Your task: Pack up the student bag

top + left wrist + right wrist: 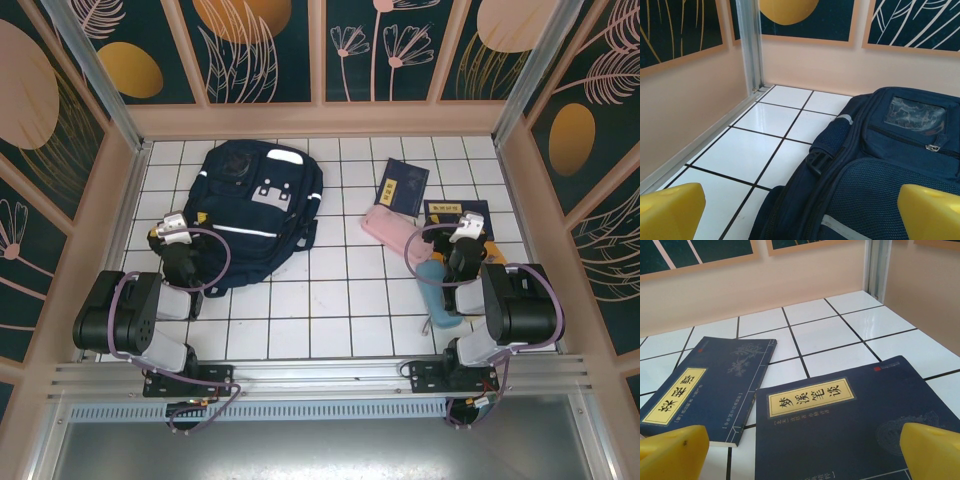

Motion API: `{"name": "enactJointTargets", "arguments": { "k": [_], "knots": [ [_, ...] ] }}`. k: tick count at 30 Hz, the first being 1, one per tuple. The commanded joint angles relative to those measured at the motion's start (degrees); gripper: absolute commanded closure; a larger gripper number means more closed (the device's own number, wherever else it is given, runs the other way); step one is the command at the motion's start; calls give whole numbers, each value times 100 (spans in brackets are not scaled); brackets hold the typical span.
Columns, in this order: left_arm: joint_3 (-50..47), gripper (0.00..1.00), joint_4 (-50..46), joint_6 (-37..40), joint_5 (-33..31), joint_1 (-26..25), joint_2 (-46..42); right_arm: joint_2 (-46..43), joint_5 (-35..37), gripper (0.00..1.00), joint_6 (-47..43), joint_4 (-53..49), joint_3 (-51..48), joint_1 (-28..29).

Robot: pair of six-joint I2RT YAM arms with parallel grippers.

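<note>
Student bag left of booklets

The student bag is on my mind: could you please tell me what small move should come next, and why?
Probably ease the left gripper down onto the student bag to start opening it. The bag lies flat with no opening visible, both grippers are open and empty, and the books lie by the right gripper.

White-tiled table: student bag, 2 booklets, pink case, teal item.
</note>
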Motion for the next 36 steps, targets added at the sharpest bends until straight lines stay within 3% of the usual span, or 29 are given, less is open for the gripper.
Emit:
{"name": "enactJointTargets", "arguments": {
  "k": [1,6,10,17,22,24,28,31,36],
  "knots": [
    [-32,1,212,-96,-184,28,-130,-189,-51,1,-160,18,166,-11],
    [-143,1,314,-71,-105,27,-207,-967,684,1,-326,-1269,573,331],
    [-149,1,245,-27,43,26,-315,-1576,695,1,-28,-2547,1079,496],
    [947,1,-2187,-95,-121,24,-1030,-1968,676,1,706,-4192,1961,1086],
    [1879,1,-4026,-974,234,27,-1439,-1497,399,1,2336,-6333,3247,1205],
    [2361,1,-4811,-1428,507,26,-1519,-1193,16,1,2764,-6761,3577,1366],
    [2771,1,-5443,-1933,1397,28,-1674,-595,-781,1,3289,-6958,4016,1894],
    [3038,1,-5842,-2209,1745,25,-1684,-116,-1829,1,3380,-6691,4289,2333],
    [3660,2,-6931,-2377,2178,28,-1447,934,-2201,3,3799,-6412,4897,3027]
  ]
}}
